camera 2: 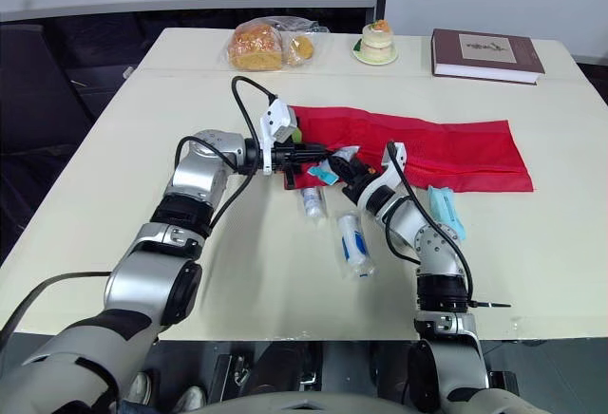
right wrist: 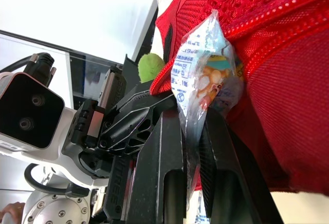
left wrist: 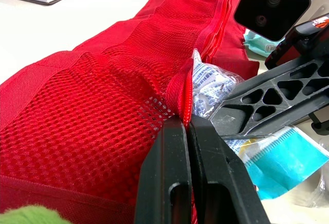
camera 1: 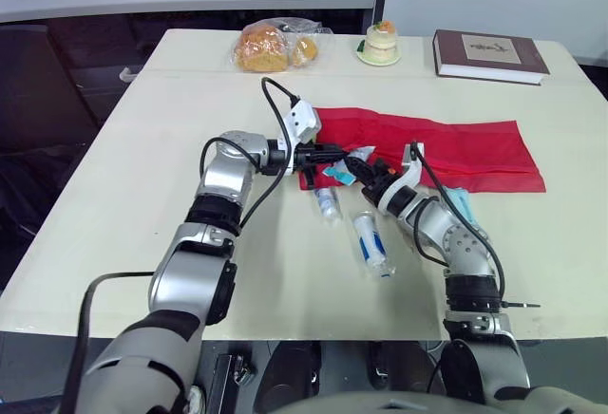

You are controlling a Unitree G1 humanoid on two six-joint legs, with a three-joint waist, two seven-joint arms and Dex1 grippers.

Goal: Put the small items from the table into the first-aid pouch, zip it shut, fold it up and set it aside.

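A red mesh pouch (camera 1: 446,148) lies flat across the middle of the table, its open end facing my arms. My left gripper (left wrist: 186,124) is shut on the pouch's zipper edge (left wrist: 187,93) and lifts it slightly. My right gripper (right wrist: 191,131) is shut on a clear printed packet (right wrist: 198,70), whose top is at the pouch's mouth, just beside the left gripper (camera 1: 334,156). On the table in front of the pouch lie two small clear bottles (camera 1: 328,203) (camera 1: 372,241), and a teal sachet (left wrist: 285,157) is at the pouch's near edge. A teal pack (camera 1: 461,203) rests to the right of my right forearm.
At the table's far edge are a bagged bread loaf (camera 1: 271,47), a small cake on a plate (camera 1: 382,44) and a dark book (camera 1: 489,55). The table (camera 1: 114,224) has bare surface to the left of my arms.
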